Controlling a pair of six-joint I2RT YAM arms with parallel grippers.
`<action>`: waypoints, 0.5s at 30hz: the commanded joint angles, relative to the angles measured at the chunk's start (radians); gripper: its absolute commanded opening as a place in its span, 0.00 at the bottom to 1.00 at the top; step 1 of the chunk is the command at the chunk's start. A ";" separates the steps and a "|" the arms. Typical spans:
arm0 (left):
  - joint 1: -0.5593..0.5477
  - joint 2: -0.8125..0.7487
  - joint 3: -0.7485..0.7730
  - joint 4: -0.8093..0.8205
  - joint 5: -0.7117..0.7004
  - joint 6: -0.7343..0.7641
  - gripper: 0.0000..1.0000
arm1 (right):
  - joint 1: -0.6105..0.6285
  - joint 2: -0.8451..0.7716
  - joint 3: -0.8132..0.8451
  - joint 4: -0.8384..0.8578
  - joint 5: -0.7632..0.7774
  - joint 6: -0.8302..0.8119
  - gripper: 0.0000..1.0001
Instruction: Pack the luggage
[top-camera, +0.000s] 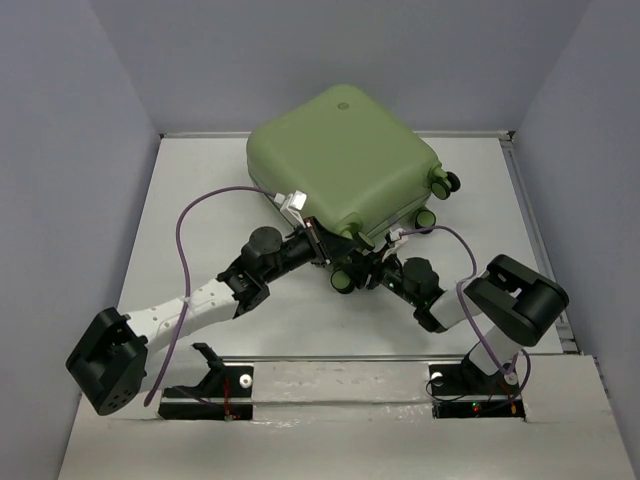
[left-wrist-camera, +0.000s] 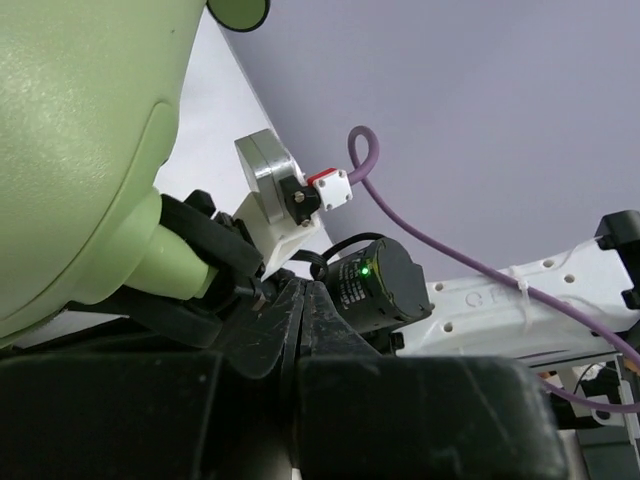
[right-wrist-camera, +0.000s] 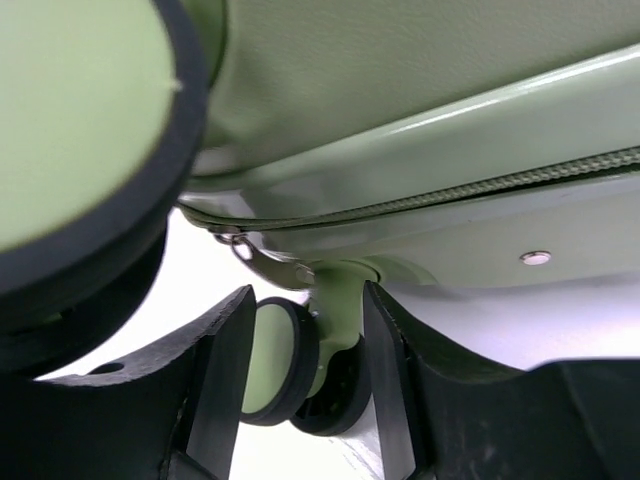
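Pale green suitcase (top-camera: 345, 160), zipped shut, lying flat at the far middle of the table (top-camera: 200, 200). Left gripper (top-camera: 318, 238) pinched shut at its near corner; right gripper (right-wrist-camera: 305, 295) half open, straddling a wheel (right-wrist-camera: 280, 360)

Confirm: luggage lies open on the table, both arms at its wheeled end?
Not open: top external shows the luggage closed on the table, only green shell visible. Left arm and right arm are at its wheeled end.

Suitcase (top-camera: 345, 160) filling the back centre of the table (top-camera: 185, 180), left arm (top-camera: 190, 305) and right arm (top-camera: 445, 305) crowding its near corner, bare tabletop either side.
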 joint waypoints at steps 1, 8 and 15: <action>-0.005 -0.049 0.055 -0.074 -0.023 0.093 0.06 | 0.002 0.007 0.042 0.270 0.060 -0.025 0.52; -0.004 -0.068 0.117 -0.400 -0.129 0.234 0.88 | 0.002 -0.071 0.013 0.223 0.060 -0.028 0.51; -0.019 0.021 0.146 -0.317 -0.020 0.205 0.96 | 0.002 -0.125 0.016 0.174 0.055 -0.035 0.51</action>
